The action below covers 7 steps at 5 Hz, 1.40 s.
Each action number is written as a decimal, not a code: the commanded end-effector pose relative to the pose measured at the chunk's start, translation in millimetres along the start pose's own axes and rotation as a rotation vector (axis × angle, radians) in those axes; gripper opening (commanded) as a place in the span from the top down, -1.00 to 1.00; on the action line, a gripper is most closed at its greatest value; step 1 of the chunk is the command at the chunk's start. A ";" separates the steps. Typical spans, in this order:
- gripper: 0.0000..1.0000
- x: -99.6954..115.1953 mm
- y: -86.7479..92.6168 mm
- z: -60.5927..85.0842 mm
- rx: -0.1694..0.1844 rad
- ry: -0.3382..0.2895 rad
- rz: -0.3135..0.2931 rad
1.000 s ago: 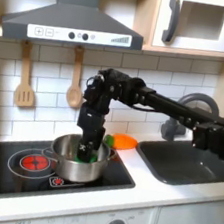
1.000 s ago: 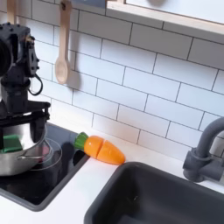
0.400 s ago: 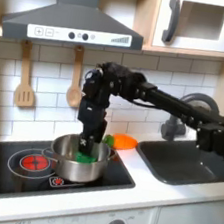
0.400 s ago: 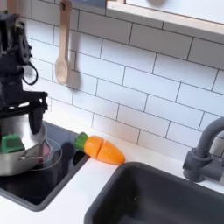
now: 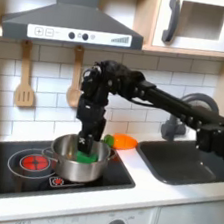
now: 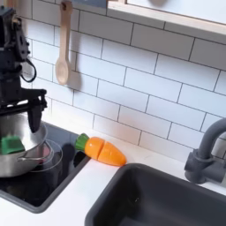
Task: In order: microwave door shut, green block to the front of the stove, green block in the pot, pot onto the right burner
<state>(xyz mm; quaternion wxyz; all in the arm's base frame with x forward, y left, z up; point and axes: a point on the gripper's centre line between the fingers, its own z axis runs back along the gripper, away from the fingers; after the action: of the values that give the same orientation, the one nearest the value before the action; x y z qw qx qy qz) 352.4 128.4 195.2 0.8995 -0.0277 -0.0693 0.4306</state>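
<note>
- stove first: the flat black glossy two-burner stove (image 5: 45, 170) sits on the white bench (image 5: 163, 197), and the shiny round stainless-steel pot (image 5: 81, 160) stands on it at the first exterior view's right, over the right burner, whose rings it hides; the left red ring lies bare.
- small bright green block (image 6: 11, 144) lies inside the pot, against its wall, seen in both exterior views.
- black tool (image 5: 92, 133) reaches down inside the pot, below the rim; compared with a second ago it has risen clear of the block, so i judge it released, jaws parted and holding nothing.
- orange toy carrot with a green tip (image 6: 101, 150) rests on the bench beside the stove.
- white microwave door with dark window (image 5: 195, 23), up high, looks shut.
- judgement: block-in-pot is done; the drag remains, if the pot needs any further shift.
</note>
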 end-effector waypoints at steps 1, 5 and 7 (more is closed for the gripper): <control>-1.00 -11.0 -2.3 5.5 0.000 0.045 -0.085; -1.00 -46.3 6.4 21.4 -0.050 0.102 -0.280; -1.00 -72.1 21.3 17.3 -0.042 0.134 -0.353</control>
<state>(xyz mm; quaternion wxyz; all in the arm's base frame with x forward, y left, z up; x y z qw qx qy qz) 287.9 85.3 204.6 0.9631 -0.0625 -0.0235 0.2606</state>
